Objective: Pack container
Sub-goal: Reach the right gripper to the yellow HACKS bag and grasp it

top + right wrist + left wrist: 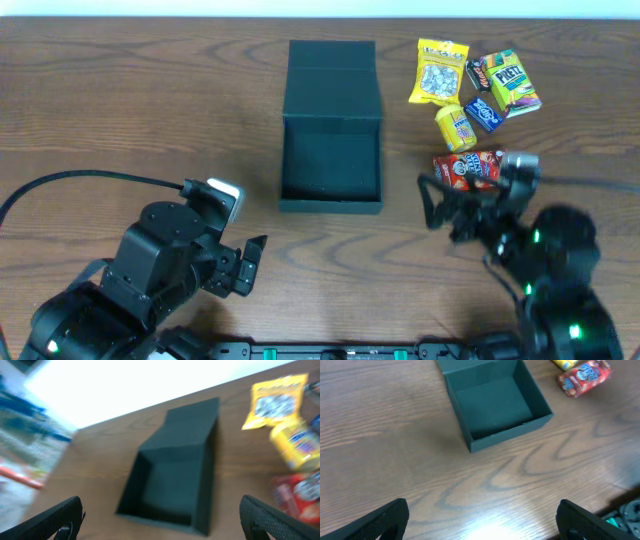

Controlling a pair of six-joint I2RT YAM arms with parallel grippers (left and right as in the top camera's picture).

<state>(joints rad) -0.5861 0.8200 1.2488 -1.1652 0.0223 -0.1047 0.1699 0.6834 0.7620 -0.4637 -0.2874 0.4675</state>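
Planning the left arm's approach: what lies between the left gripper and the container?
Nothing: bare table separates left gripper from container, per left wrist view.

1. One box (pixel 331 120).
2. Six snack packs: a yellow bag (pixel 442 72), a brown bar (pixel 478 73), a green carton (pixel 513 84), a blue pack (pixel 485 114), a yellow pack (pixel 456 129) and a red pack (pixel 467 168).
3. Two hands: left hand (pixel 250 264) and right hand (pixel 438 212).
4. One table (pixel 150 100).

Yellow bag (pixel 441 70), red pouch (pixel 468 168), green box (pixel 513 84) on wooden table (pixel 120 100).
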